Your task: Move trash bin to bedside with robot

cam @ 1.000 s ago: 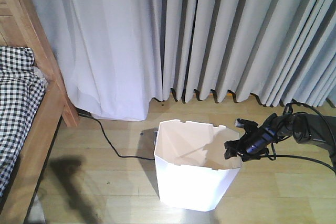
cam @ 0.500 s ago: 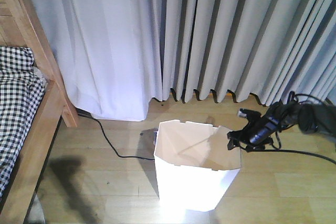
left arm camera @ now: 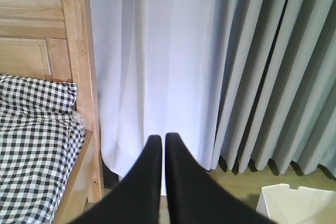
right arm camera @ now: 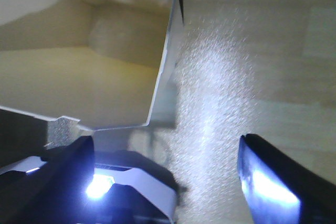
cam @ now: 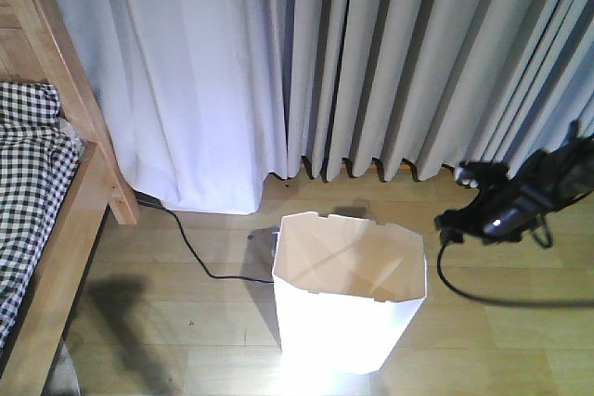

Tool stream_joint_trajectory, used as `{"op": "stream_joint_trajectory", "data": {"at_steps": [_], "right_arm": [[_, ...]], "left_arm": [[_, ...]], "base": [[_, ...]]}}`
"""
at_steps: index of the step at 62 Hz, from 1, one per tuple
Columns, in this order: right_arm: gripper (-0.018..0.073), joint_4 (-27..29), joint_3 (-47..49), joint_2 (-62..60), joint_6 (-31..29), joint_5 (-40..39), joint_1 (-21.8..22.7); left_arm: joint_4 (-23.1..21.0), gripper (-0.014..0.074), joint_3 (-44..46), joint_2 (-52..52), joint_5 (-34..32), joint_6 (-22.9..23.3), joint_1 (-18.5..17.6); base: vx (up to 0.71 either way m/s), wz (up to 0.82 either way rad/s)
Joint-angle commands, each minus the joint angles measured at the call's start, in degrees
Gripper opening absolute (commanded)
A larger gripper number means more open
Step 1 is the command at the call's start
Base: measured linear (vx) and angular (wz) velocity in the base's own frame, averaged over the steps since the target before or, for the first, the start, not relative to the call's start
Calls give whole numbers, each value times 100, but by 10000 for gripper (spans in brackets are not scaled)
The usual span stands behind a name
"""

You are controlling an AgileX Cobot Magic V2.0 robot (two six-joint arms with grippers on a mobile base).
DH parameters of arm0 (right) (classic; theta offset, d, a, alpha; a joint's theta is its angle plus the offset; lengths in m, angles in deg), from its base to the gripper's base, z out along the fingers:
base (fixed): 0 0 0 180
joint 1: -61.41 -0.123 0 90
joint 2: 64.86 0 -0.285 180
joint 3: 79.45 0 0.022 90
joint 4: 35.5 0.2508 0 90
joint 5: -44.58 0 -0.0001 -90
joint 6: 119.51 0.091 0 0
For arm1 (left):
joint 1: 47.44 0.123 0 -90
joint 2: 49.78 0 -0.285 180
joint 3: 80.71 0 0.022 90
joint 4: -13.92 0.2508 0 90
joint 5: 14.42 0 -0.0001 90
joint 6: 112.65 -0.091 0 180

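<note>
I'm seeing the trash bin [cam: 348, 294] standing upright on the wooden floor [cam: 167, 294] at 6 o'clock, well apart from the bedside [cam: 56, 229] at 9 o'clock. My right gripper [cam: 464, 206] is hanging at 3 o'clock, just beside the bin's rim, jaws spread wide and holding nothing. My left gripper [left arm camera: 160, 142] is showing its 2 fingers pressed narrow together, facing the curtains [cam: 371, 62].

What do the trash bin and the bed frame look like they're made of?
Trash bin: probably thin rigid plastic, smooth white outside and cream inside, going by its crisp faceted walls and notched rim. Bed frame: light wood with visible grain and a satin finish.
</note>
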Motion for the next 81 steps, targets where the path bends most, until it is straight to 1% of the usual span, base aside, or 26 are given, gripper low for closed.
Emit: {"op": "stream_joint_trajectory", "data": {"at_steps": [1, 9, 22, 31, 36, 48, 56, 62, 64, 70, 77, 81], "right_arm": [[553, -61, -408, -1148, -199, -144, 24], [553, -244, -912, -2353, -193, -146, 24], [553, -316, -1513, -4178, -188, -217, 24], [553, -274, -2060, -5419, -130, -607, 24], [553, -97, -2441, -6192, -128, -916, 24], [550, 36, -3228, -7857, -128, -1479, 24], [550, 644, -3670, -8955, -128, -1886, 15], [550, 1069, -3878, -9680, -128, -1864, 15], [550, 1131, -3944, -9884, -133, -1829, 15], [550, 1187, -4181, -10429, -132, -1783, -15], [550, 1193, -4536, -10902, -132, -1750, -300], [550, 1193, -4755, -11131, -132, -1645, -386]], "left_arm": [[-24, -6, -67, -78, -395, 35, 2], [-24, -6, -67, -78, -395, 35, 2], [-24, -6, -67, -78, -395, 35, 2], [-24, -6, -67, -78, -395, 35, 2], [-24, -6, -67, -78, -395, 35, 2], [-24, -6, -67, -78, -395, 35, 2], [-24, -6, -67, -78, -395, 35, 2], [-24, -6, -67, -78, -395, 35, 2], [-24, -6, -67, -78, -395, 35, 2], [-24, -6, -67, -78, -395, 35, 2], [-24, -6, -67, -78, -395, 35, 2], [-24, -6, -67, -78, -395, 35, 2]], "base": [[0, 0], [0, 0], [0, 0], [0, 0], [0, 0], [0, 0], [0, 0], [0, 0], [0, 0], [0, 0], [0, 0], [0, 0]]}}
